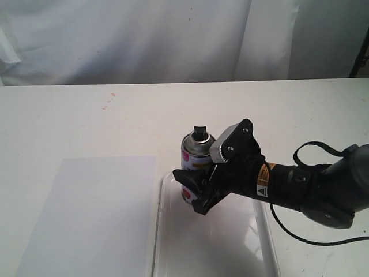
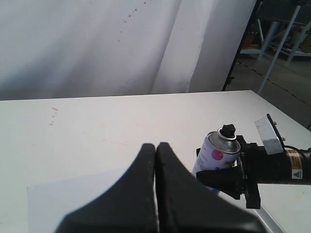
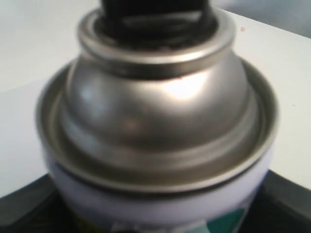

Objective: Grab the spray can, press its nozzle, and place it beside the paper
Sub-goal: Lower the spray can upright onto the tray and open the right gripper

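At the far-left corner of the glossy white tray (image 1: 155, 242), the exterior view shows the white dotted aerosol spray can (image 1: 196, 157) upright, with the right gripper (image 1: 195, 193) pinching its lower body. Left wrist view: left gripper (image 2: 156, 148), fingers pressed together, close up. Right wrist view: black plastic nozzle (image 3: 155, 7) directly above the clamped body.

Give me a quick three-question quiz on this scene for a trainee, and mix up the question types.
1. True or false: the left gripper is shut and empty.
2. The nozzle is: A black, B red, C white?
3. Which gripper clamps the spray can?
Key: 1 true; 2 A; 3 the right gripper.
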Controlling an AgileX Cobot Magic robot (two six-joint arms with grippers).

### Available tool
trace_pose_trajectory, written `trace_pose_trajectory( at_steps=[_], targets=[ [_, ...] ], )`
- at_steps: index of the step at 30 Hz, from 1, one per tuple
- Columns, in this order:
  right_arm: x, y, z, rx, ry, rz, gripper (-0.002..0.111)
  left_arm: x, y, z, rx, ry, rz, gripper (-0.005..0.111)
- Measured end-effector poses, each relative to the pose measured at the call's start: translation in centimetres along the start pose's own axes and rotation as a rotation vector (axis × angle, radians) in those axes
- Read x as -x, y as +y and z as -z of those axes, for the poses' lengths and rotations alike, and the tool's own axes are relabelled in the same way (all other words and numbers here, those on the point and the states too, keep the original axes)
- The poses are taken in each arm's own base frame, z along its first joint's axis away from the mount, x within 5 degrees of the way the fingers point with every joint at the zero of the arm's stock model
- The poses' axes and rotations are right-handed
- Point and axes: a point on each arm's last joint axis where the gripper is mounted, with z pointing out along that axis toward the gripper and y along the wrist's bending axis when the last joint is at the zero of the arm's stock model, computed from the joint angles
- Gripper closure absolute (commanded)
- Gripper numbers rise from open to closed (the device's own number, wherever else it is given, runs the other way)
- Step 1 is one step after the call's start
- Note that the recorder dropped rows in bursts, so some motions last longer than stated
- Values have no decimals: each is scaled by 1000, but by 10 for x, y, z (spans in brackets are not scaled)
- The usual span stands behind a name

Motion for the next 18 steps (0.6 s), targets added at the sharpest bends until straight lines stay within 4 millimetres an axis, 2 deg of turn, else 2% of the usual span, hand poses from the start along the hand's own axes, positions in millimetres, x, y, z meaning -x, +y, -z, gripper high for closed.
trace_pose_trajectory(
  at_steps=[6,11,14,16,18],
  targets=[
    [-11,0,-4,11,19,-17,108,-1,1,0,10,10,-18,107],
    [-12,1,-4,14,18,-10,107,-1,1,0,7,12,-18,107],
    [-12,1,-4,14,18,-4,98,-1,1,0,8,13,-19,107],
    [-12,1,-5,14,17,-4,87,-1,1,0,8,13,-19,107],
    [-12,1,-5,14,17,-4,71,-1,1,0,9,14,-20,107]
  ],
)
